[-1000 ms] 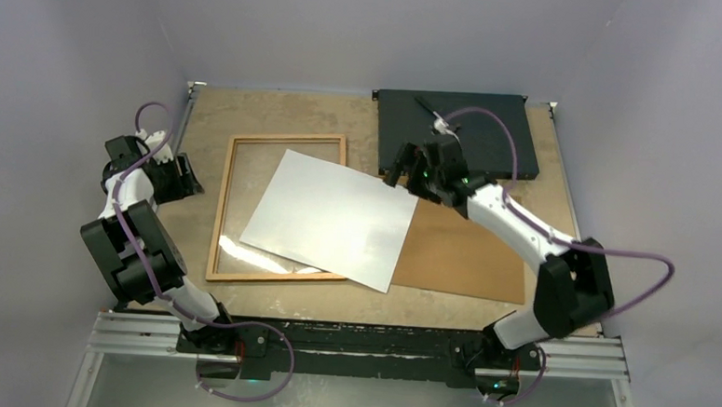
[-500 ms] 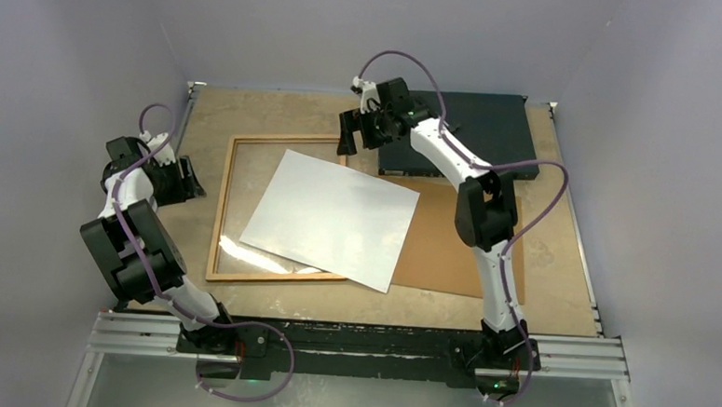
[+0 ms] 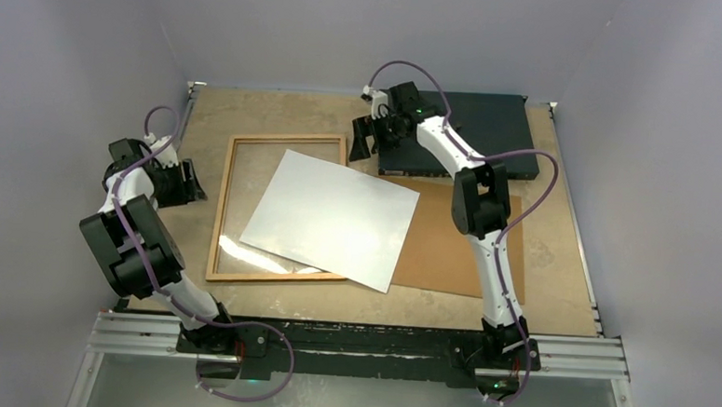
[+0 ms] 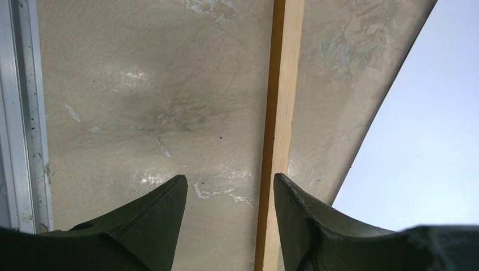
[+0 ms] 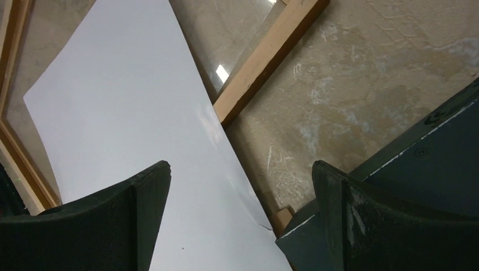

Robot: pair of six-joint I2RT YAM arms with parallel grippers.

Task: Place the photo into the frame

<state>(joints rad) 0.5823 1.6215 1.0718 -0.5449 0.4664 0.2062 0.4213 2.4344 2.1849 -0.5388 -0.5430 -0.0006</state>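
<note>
Here's the photo (image 3: 330, 219), white side up, lying flat and askew. Its left part sits over the frame (image 3: 222, 206) and its right part spills past the frame's right rail onto the brown board (image 3: 457, 251). So it's on the frame, not squared inside it. The frame itself lies flat on the surface (image 3: 278, 111), left of centre, with its long sides running away from the arms.

Up at the far side, the right tool (image 3: 361, 140) hangs just beyond the frame's far right corner, beside the black box (image 3: 492, 126). The right wrist view shows its fingers spread wide with nothing between them. Below them are the photo's white sheet, the corner of the wooden rail and the box's dark edge.

Over on the left, the left tool (image 3: 189, 180) sits low beside the frame's left rail, clear of the photo. Its fingers are parted with a moderate gap and grip nothing. In its own camera the wooden rail runs up between them, nearer the right-hand finger. The pale patch beyond that rail is probably the photo's back, though the angle makes it hard to be sure.
</note>
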